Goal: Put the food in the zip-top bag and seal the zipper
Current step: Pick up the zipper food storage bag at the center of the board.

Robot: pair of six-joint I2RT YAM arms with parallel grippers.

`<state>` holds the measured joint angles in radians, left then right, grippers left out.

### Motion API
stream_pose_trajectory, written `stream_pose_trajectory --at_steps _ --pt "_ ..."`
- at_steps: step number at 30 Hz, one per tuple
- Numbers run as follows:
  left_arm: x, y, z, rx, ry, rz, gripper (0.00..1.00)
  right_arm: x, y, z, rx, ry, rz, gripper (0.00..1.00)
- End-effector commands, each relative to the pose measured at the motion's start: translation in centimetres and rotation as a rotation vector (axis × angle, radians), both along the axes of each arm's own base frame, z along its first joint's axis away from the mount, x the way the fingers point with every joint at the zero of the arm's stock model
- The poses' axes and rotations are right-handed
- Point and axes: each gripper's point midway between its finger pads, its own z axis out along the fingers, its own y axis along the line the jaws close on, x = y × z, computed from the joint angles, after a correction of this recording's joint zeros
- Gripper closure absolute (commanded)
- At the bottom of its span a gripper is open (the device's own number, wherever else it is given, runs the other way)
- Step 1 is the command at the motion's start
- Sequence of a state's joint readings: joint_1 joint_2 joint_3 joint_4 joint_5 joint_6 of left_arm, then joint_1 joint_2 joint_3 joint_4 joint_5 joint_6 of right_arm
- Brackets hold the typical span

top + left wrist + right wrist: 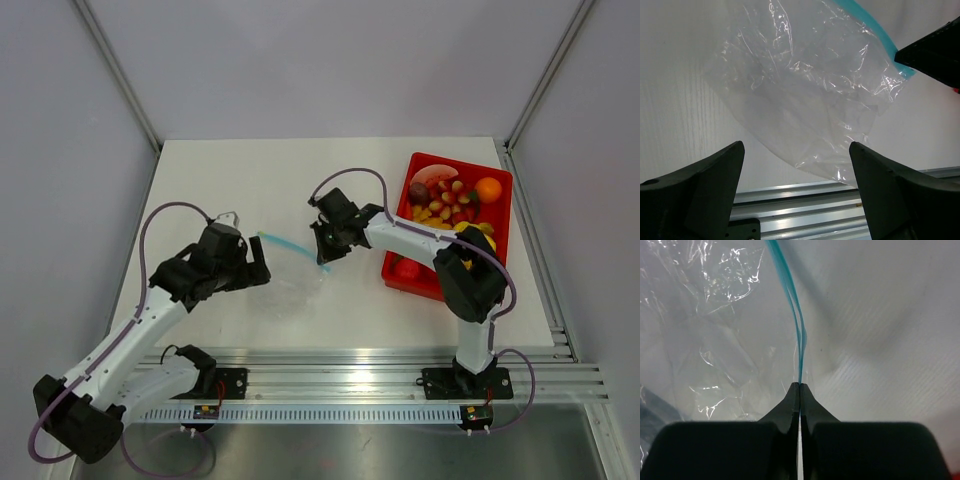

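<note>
The clear zip-top bag (296, 272) is held up over the white table between my arms; it also shows in the left wrist view (805, 85) and the right wrist view (705, 335). Its light blue zipper (283, 243) runs along the far edge. My right gripper (322, 260) is shut on the zipper's right end (799, 360), the strip running out from between the fingertips. My left gripper (255, 268) is open and empty beside the bag's left side, its fingers (705, 175) wide apart. The food (447, 203) lies in the red tray.
The red tray (499, 185) stands at the right, behind my right arm. An aluminium rail (380, 360) runs along the table's near edge and shows in the left wrist view (800, 200). Grey walls enclose the table.
</note>
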<state>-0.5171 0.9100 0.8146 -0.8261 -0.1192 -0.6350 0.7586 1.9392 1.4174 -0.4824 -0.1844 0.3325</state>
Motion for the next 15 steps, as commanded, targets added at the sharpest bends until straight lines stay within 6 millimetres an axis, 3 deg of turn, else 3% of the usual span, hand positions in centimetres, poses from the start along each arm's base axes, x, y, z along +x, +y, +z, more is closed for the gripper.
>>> stream_pose_trajectory --at_steps 1,3,4,5,7,10,11,15 --pt "2.4 -0.8 4.1 -0.007 -0.117 -0.026 0.10 2.2 -1.4 5.1 0.024 -0.174 -0.133 1.00" --pt "3.0 -1.6 4.5 -0.006 -0.111 -0.064 0.10 3.6 -3.5 6.3 -0.025 -0.256 -0.261 1.00" --pt "3.7 -2.1 6.0 -0.027 -0.139 -0.074 0.10 4.1 -5.1 7.5 -0.044 -0.316 -0.325 1.00" --pt "3.8 -3.0 6.1 -0.042 -0.123 -0.108 0.10 4.3 -5.7 8.2 -0.043 -0.345 -0.363 1.00" --pt "4.8 -4.5 8.4 -0.099 -0.162 -0.144 0.10 4.3 -7.3 10.2 -0.029 -0.414 -0.420 1.00" --pt "5.5 -7.4 10.1 -0.207 -0.153 -0.210 0.10 3.8 -8.6 12.4 -0.006 -0.509 -0.460 1.00" --pt "6.0 -8.3 11.6 -0.250 -0.173 -0.220 0.11 3.6 -8.8 12.8 -0.004 -0.531 -0.457 1.00" --pt "7.6 -12.0 14.0 -0.376 -0.151 -0.293 0.16 2.6 -9.0 14.4 0.058 -0.596 -0.455 1.00"
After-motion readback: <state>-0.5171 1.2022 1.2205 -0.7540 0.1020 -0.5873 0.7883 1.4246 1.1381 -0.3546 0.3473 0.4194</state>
